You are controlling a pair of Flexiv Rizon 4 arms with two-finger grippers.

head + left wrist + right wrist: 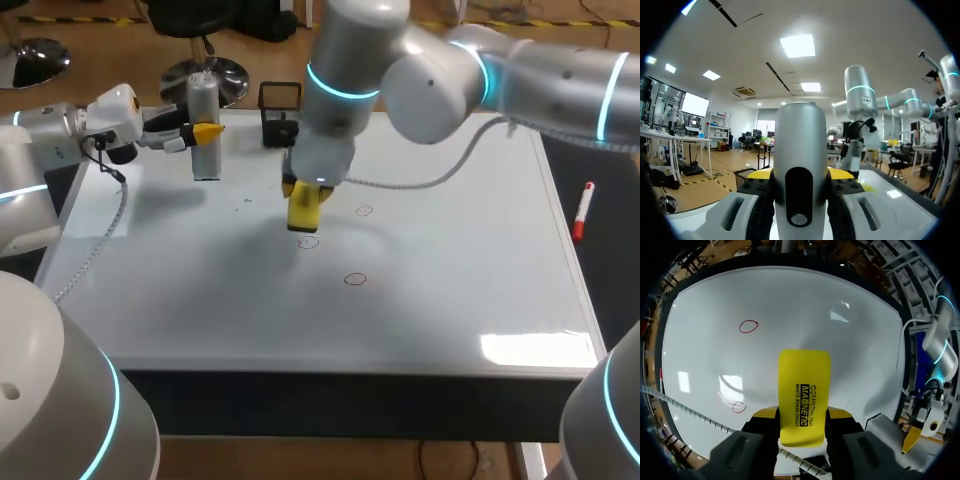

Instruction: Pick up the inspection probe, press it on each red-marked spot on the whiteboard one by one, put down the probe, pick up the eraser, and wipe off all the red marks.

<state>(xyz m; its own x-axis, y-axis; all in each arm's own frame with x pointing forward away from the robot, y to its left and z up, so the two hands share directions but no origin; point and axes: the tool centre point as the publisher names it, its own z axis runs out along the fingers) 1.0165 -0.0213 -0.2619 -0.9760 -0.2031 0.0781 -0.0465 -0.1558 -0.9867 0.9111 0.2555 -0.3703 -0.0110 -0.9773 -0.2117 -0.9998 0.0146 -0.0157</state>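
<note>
While the right gripper [802,413] clamps the yellow eraser [804,395] from both sides, its yellow tips pressed against the eraser's flanks, the eraser points down at the whiteboard [840,340] near its middle. The eraser's lower end does not touch the surface. The head view shows three small red marks, all drawn as rings: the first [309,241] sits just beside the eraser's lower end on the near side, the second [364,211] lies a little toward the right edge, and the third [354,279] lies nearer the front edge. The right arm [450,80] comes in from the far right corner and reaches past the middle.

The left gripper [801,175] is closed around the inspection probe [800,165], a grey cylinder with a dark oval slot on its side, with a finger on each side. In the head view the probe stands upright near the whiteboard's far left corner, well apart from the eraser. I cannot tell whether its base meets the board.

A black holder [280,110] stands at the far edge, between the probe and the right arm. A red and white marker [582,210] lies on the dark table just off the whiteboard's right edge.
</note>
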